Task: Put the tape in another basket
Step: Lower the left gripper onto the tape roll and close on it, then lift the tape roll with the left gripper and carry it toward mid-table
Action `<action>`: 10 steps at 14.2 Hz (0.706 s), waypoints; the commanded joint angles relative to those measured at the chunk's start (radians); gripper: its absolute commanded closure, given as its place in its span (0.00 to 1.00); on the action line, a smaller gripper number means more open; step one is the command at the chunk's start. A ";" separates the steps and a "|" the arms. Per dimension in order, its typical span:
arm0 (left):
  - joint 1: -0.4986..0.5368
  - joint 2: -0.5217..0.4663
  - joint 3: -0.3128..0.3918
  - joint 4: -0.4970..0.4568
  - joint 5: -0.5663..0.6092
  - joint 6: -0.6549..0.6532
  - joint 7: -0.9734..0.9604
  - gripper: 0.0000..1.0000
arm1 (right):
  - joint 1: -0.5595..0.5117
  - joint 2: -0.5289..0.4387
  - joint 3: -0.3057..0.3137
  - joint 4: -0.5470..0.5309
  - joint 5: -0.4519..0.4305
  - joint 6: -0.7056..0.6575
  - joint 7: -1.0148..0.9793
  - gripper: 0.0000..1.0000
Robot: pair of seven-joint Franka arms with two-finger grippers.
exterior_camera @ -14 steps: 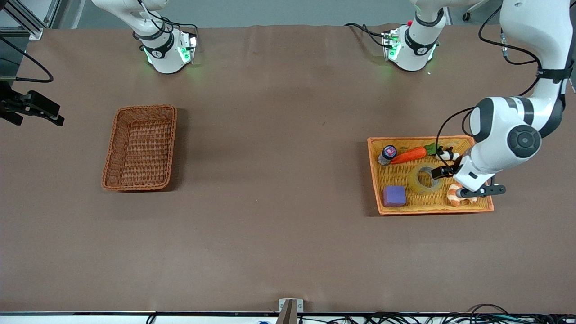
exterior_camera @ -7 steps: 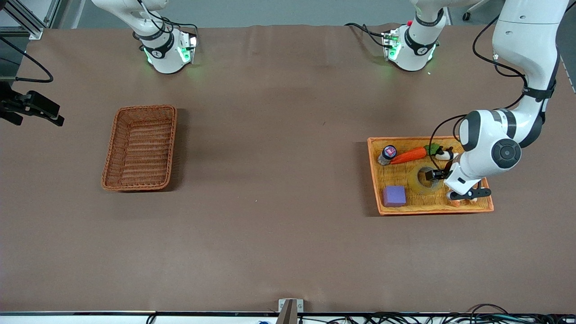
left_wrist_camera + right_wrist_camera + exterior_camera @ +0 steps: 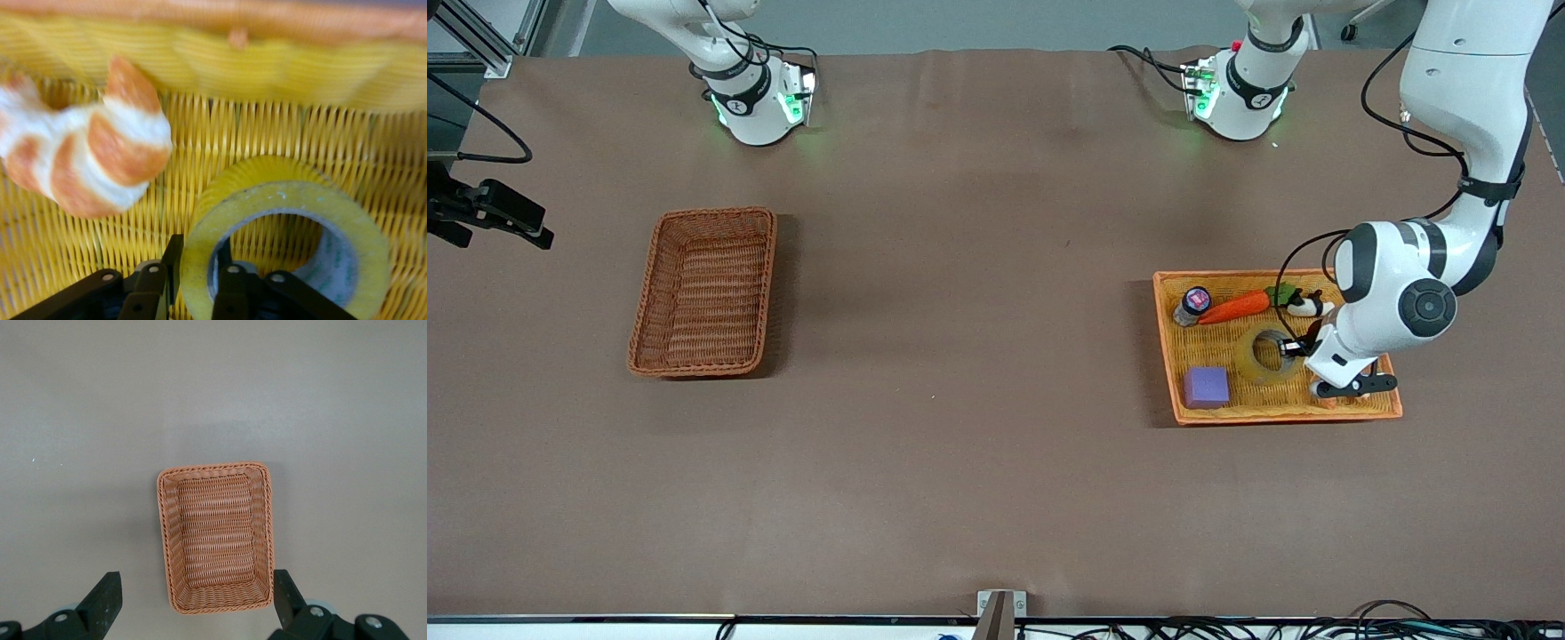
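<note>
- The tape [image 3: 1266, 355] lies flat in the orange-yellow tray [image 3: 1352, 411], which stands near the table edge at the left arm's end, about midway between the edge with the robot bases and the edge at the front camera.
- The left gripper [image 3: 191, 283] is down in this tray. One finger is inside the ring and one outside, so the jaws are narrow and close on the ring's wall. The roll is not lifted yet.
- In the left wrist view a toy croissant [image 3: 87, 160] lies just beside the tape, apart from it.
- I judge the roll to be light and stiff. The outer film looks smooth and perhaps slippery, so holding the wall between core and outside seems the best grip.
- The basket [image 3: 704, 291] stands well apart, toward the right arm's end of the table, and it holds nothing.
- The right gripper [image 3: 197, 610] waits high over this basket with its jaws wide apart.
</note>
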 commanded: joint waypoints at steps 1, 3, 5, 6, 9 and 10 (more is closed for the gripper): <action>-0.004 -0.099 -0.008 0.058 0.008 -0.094 -0.006 1.00 | -0.005 -0.009 0.002 -0.011 -0.001 0.004 -0.013 0.00; -0.015 -0.123 -0.055 0.143 0.007 -0.213 -0.020 1.00 | -0.005 -0.008 0.002 -0.011 -0.003 0.004 -0.013 0.00; -0.017 -0.126 -0.114 0.254 0.007 -0.332 -0.056 1.00 | -0.005 -0.009 0.002 -0.011 -0.001 0.002 -0.014 0.00; -0.020 -0.118 -0.153 0.313 0.005 -0.390 -0.080 1.00 | -0.005 -0.009 0.002 -0.011 -0.001 0.001 -0.014 0.00; -0.046 -0.087 -0.262 0.375 0.011 -0.423 -0.206 1.00 | -0.005 -0.009 0.002 -0.011 -0.003 0.001 -0.014 0.00; -0.081 -0.057 -0.281 0.404 0.018 -0.423 -0.267 1.00 | -0.005 -0.009 0.002 -0.011 -0.001 0.001 -0.014 0.00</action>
